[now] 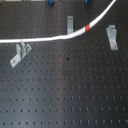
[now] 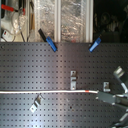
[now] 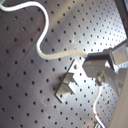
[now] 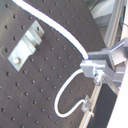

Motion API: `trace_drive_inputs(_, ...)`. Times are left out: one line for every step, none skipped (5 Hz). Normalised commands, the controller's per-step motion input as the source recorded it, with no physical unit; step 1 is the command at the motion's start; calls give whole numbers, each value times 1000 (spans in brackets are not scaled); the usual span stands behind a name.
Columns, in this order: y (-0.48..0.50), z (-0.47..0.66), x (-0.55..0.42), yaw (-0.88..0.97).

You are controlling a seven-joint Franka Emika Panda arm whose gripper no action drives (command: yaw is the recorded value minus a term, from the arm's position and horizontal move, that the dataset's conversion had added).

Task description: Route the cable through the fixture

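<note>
Black perforated board, white cable cropped at edges, end effector blurred

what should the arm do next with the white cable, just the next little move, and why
Probably draw the cable down into the right-hand bracket. In the first exterior view it runs just beside the middle bracket, not in it, nor in the other two. The gripper appears shut on it.

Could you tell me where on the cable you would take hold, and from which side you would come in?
I would probably grip the cable on its free span between the brackets, near the red band, coming straight down from above with the jaws across it: it is held up off the board, clear there of each bracket.
</note>
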Motion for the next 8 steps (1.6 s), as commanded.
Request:
trace_drive_inputs(97,-2,7,0)
trace_drive_inputs(130,113,-239,0)
trace_drive_inputs(113,154,-504,0)
trace_drive_inputs(42,1,-215,0)
trace_drive_inputs(1,40,0,0)
trace_drive_inputs(-14,361,-290,23)
trace_drive_inputs(17,91,-201,94)
trace_drive_inputs(38,191,-336,57)
